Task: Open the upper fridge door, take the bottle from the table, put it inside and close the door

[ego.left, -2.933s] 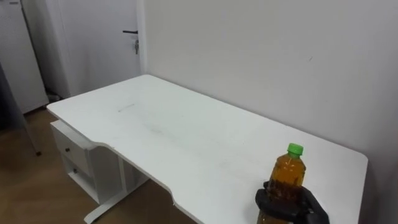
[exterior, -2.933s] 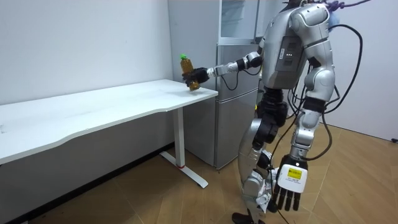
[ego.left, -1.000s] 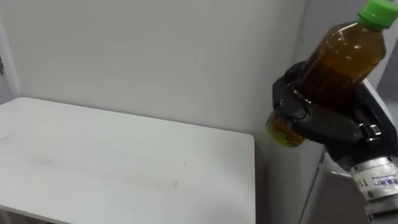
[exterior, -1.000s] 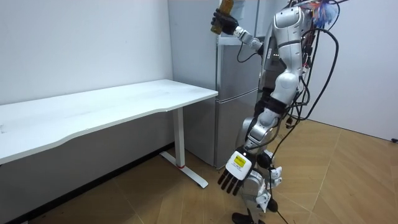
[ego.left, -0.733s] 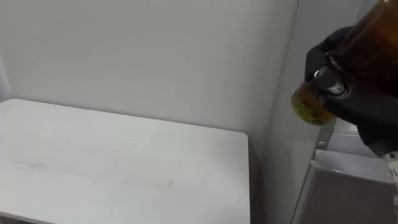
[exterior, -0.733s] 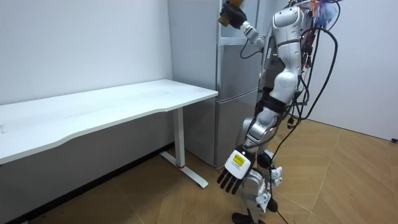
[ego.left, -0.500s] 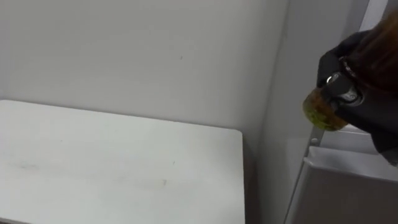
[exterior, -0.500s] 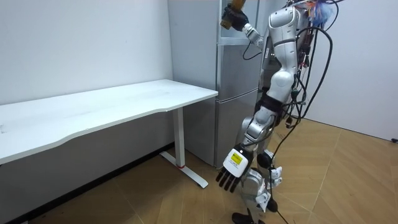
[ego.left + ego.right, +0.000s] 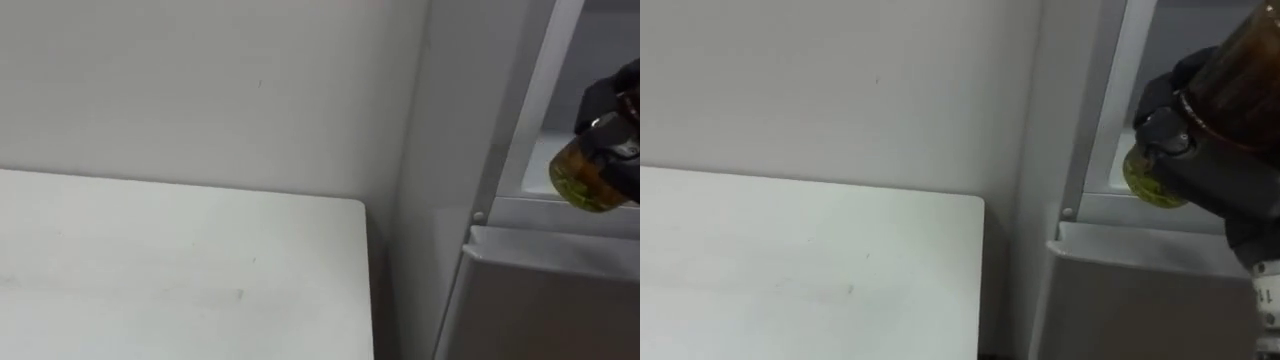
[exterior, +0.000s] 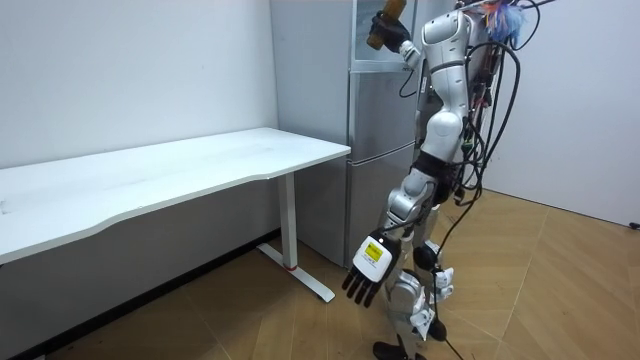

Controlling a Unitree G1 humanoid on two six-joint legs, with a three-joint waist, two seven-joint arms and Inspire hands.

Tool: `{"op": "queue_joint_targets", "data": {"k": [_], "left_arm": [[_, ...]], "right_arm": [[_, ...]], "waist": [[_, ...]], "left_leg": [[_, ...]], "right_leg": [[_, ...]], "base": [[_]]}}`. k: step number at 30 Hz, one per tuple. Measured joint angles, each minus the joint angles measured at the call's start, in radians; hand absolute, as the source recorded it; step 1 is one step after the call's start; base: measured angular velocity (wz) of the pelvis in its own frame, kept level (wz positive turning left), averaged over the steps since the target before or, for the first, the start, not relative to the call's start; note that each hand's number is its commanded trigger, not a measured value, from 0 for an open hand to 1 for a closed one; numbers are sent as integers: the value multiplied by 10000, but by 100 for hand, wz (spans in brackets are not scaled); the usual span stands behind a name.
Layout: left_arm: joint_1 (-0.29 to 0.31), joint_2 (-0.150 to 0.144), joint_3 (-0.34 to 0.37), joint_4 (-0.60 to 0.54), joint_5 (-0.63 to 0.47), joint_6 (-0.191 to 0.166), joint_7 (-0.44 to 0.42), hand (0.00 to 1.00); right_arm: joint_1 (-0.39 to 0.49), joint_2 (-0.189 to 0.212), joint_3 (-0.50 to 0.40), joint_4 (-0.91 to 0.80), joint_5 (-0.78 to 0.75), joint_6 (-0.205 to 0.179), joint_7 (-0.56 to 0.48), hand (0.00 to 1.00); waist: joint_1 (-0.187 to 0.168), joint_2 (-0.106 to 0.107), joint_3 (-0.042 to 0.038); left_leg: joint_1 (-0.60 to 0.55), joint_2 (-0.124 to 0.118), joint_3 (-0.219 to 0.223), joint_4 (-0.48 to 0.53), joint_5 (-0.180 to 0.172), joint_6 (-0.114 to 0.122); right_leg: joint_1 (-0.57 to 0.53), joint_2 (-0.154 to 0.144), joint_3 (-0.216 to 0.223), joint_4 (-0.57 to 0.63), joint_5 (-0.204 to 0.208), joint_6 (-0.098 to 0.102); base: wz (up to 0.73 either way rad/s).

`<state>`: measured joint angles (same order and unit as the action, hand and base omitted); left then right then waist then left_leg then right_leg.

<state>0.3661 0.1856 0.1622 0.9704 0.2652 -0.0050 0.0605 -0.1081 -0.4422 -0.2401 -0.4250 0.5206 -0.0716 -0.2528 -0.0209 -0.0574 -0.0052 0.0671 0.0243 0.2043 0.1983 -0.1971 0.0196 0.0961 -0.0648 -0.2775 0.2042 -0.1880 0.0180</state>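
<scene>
**Q:** Left eye view: where is the bottle?
**A:** The bottle (image 9: 588,178) is at the right edge of the frame. Its base is level with the sill of the fridge's (image 9: 440,150) upper compartment. The right hand (image 9: 605,100) is curled round its body. The worktop (image 9: 180,270) lies at lower left, well apart from it.

**Q:** Right eye view: how should it handle?
**A:** The bottle (image 9: 1238,75) is held tilted at upper right, base leading, and amber liquid shows through its wall. With that much liquid it is probably fairly heavy. The wall looks smooth and slightly yielding, so it could slip in a loose grip. The right hand (image 9: 1210,180) wraps the lower body, which is the soundest hold; the neck is too narrow.

**Q:** Room view?
**A:** The robot stands before the fridge (image 10: 380,150), right arm raised. The bottle (image 10: 386,24) is at top centre, against the upper compartment. The left hand (image 10: 362,283) hangs low with its fingers straight and spread.

**Q:** What differs from earlier?
**A:** About three seconds ago the bottle was low over the worktop's corner. Half a second ago it was in front of the fridge's side edge, and now it is nearer the opening. The eye views have swung right, which is the camera's own shift.
</scene>
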Motion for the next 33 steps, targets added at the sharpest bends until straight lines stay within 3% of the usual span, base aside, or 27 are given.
{"op": "queue_joint_targets", "data": {"k": [11,20,33], "left_arm": [[11,-58,22,7,-4,0,-42,0],[23,-57,111,22,-5,0,34,0],[-3,-53,330,227,-8,7,-4,0]], "right_arm": [[-12,-11,-457,1599,-20,77,-534,100],[-119,-243,-463,2710,419,231,-988,100],[-1709,-510,-445,3808,675,294,-1148,100]], "waist": [[31,-124,41],[124,-490,53],[321,-405,81]], "left_leg": [[109,43,143,-6,-27,-10],[108,37,125,-10,-29,-8],[66,17,26,-57,-31,-4]], "right_leg": [[-97,2,19,187,30,-47],[-83,0,-1,184,30,-47],[-60,-18,-82,167,29,-46]], "base": [[-8],[0],[1]]}}
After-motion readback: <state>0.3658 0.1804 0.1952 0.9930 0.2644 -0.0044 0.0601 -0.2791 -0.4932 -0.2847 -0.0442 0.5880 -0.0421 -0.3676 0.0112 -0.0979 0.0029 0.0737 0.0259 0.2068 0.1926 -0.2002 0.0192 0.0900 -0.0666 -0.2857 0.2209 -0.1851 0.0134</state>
